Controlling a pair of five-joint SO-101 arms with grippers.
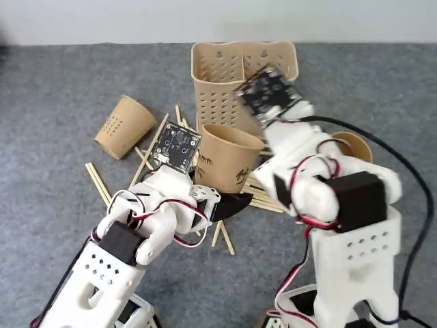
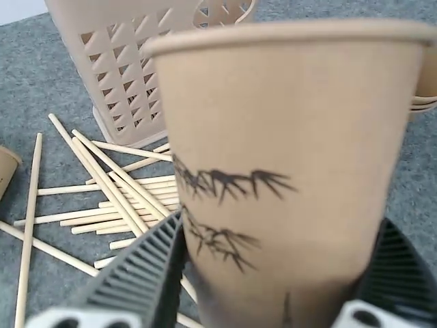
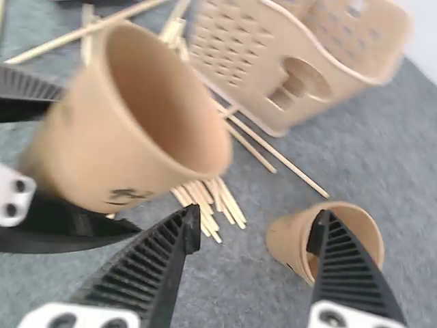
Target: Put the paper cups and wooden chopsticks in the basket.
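Closest to me, the left gripper (image 2: 276, 260) has its two black jaws pinched on the lower part of a bamboo-print paper cup (image 1: 229, 157). It holds the cup mouth-up and a little tilted, just in front of the tan basket (image 1: 217, 82). The cup is near the basket's front wall but not over its rim, so I judge this first cup is in hand and not yet delivered.

The right gripper (image 3: 256, 225) hangs with its jaws spread wide and nothing between them. It sits above the grey mat (image 1: 54, 89), between the held cup and a second paper cup (image 3: 300, 239) that stands upright beside the right arm. A third paper cup (image 1: 125, 126) lies on its side well off to the left of the basket.

The wooden chopsticks (image 2: 102, 184) are all on the mat as far as I can see. Many are fanned out at the foot of the basket, and a few lie loose nearer the left arm.

In the part of the basket that shows I can make out no cup and no chopstick, though the right arm covers some of its opening. So the job looks to be near its start. One cup needs lifting over the rim and letting go, and two more cups and every chopstick wait on the mat.
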